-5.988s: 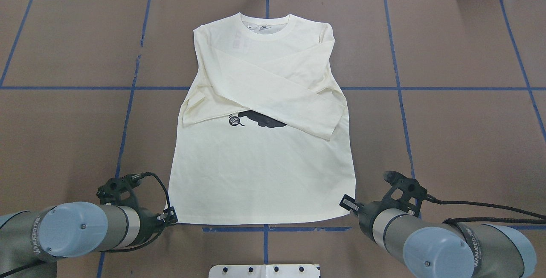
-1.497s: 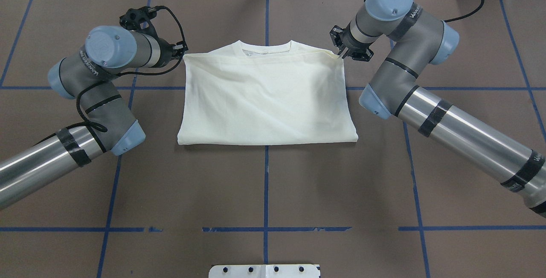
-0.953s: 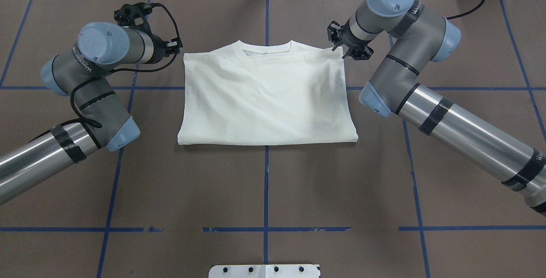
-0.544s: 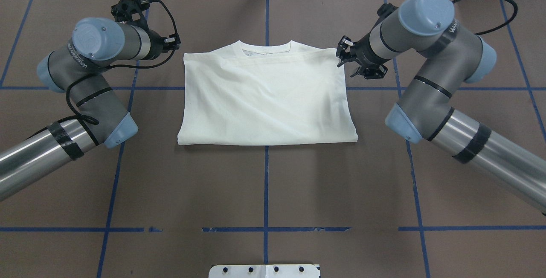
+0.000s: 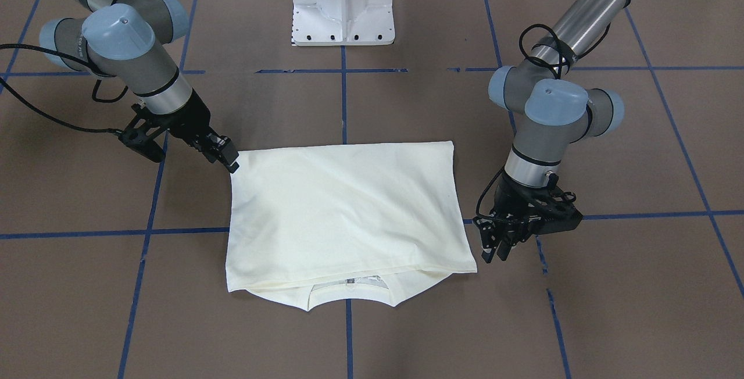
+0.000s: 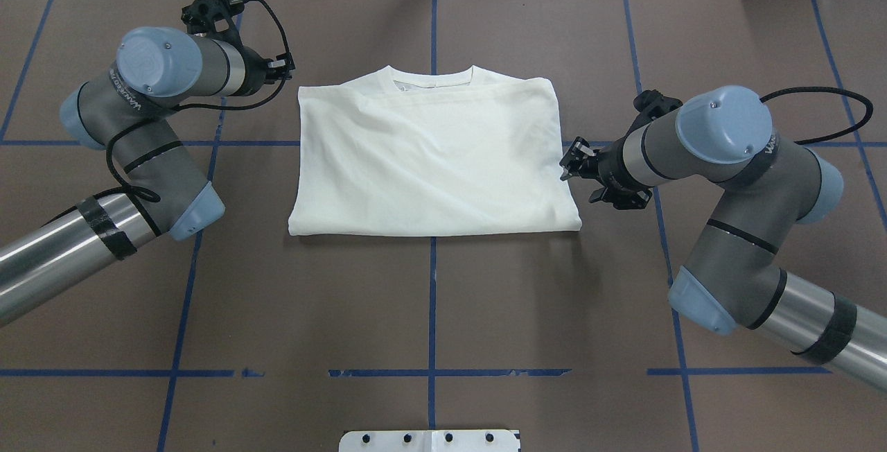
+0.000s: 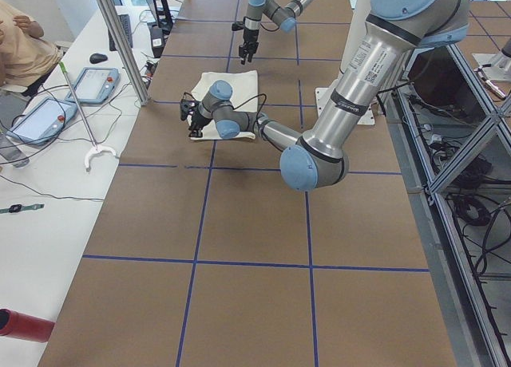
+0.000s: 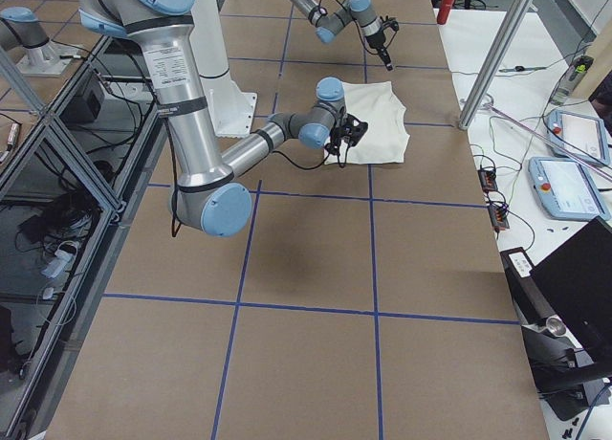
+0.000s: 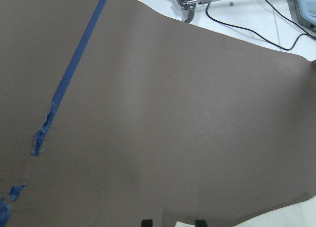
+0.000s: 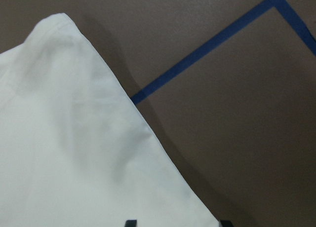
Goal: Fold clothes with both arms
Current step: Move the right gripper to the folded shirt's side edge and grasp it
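The cream-white shirt lies folded in half on the brown table, plain side up, with its collar at the far edge. In the front-facing view the shirt shows the collar nearest the camera. My left gripper is open just off the shirt's far left corner and holds nothing. The left wrist view shows bare table and a strip of the shirt. My right gripper is open beside the shirt's right edge, toward the near corner. The right wrist view shows that edge of the shirt between its spread fingertips.
The white pedestal base stands at the table's near edge. Blue tape lines grid the brown table cover. Side benches hold tablets, cables and a red cylinder. A person sits at the left-end bench.
The hem was carried over to the collar and let go. In the last second my right gripper drew back along the shirt's right edge toward me. The left arm barely moved.
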{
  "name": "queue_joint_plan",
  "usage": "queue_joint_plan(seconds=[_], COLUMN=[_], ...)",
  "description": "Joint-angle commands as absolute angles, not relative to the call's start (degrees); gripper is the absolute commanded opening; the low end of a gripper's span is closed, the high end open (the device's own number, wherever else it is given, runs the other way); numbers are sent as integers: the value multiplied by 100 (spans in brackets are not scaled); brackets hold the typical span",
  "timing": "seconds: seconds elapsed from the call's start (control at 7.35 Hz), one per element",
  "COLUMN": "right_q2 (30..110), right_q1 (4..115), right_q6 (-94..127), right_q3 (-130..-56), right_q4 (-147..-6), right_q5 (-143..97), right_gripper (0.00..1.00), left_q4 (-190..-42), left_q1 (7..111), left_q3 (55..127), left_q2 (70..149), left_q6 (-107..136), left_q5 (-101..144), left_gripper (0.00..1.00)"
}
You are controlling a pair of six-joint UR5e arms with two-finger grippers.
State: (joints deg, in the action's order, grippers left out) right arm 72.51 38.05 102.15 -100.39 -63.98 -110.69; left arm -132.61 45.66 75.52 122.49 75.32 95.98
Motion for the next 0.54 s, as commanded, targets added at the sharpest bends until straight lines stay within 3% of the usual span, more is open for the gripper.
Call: queue_joint_plan(seconds=[0.0,0.41], right_q2=[7251,7321], right_q1=[3534,3252], right_q6=[10432,10433], right_q3=[-9976,-9914], right_q4=[-6398,-6398], right_q5=[-10916,-10486], right_gripper=[68,68], left_q4=[-13263,-13254], left_q1=[4570,4570], left_q3=[7559,7602], left_q2=[12243,12234], left_q6=[7532,7532], left_q5=[9598,9589], left_gripper=[40,40])
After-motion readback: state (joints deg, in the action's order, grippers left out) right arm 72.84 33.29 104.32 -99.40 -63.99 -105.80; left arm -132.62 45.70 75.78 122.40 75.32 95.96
